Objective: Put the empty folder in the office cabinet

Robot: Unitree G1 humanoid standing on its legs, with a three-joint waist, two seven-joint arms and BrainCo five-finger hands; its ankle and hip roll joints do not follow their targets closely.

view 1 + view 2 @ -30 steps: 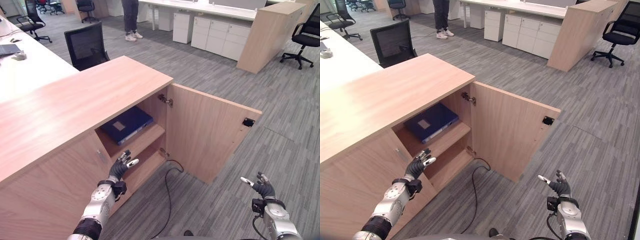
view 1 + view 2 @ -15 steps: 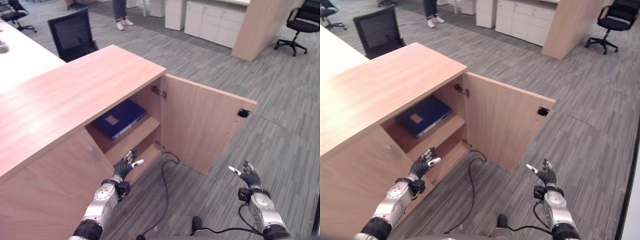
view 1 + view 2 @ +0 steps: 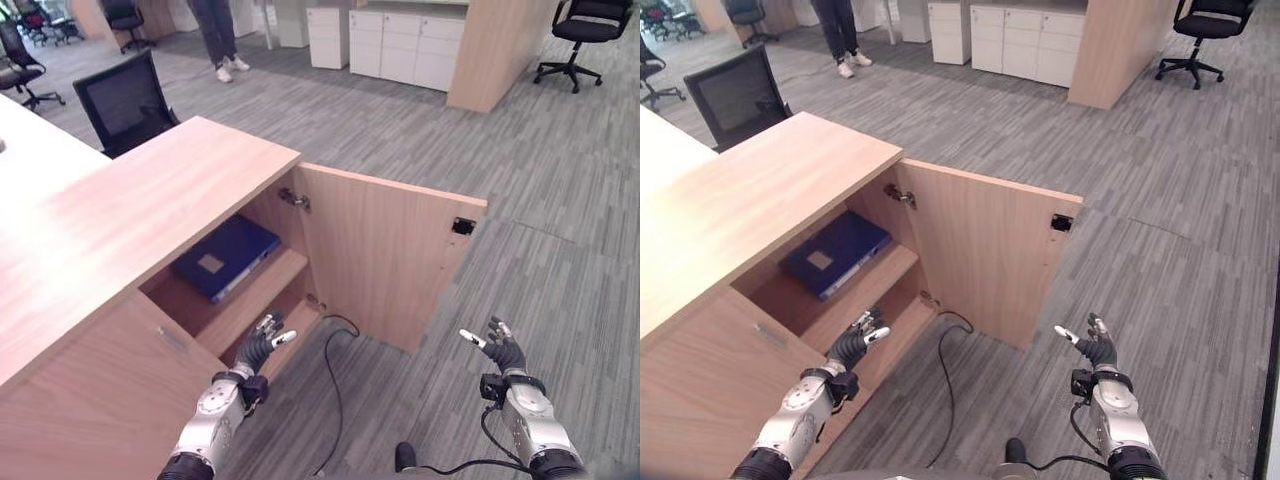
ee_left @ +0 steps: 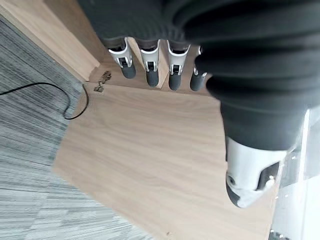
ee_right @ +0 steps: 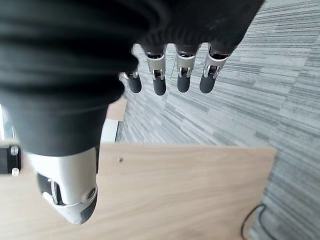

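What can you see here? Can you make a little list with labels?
folder: blue folder lying flat on the cabinet's upper shelf
cabinet: wooden office cabinet
door: cabinet door swung open
left hand: left hand open, empty, low in front of the shelves
right hand: right hand open, empty, over the grey carpet

The cabinet (image 3: 150, 215) stands open, its door (image 3: 385, 255) swung wide out over the carpet (image 3: 560, 230) and blocking the way in from the right. The upper shelf (image 3: 255, 290) is largely taken up by a blue folder (image 3: 228, 256) lying flat, with a bare strip along its front edge. The lower compartment below looks free. The left hand (image 3: 262, 345), fingers relaxed, hangs just before that lower opening; the right hand (image 3: 497, 350) is over bare carpet, well apart from the door.
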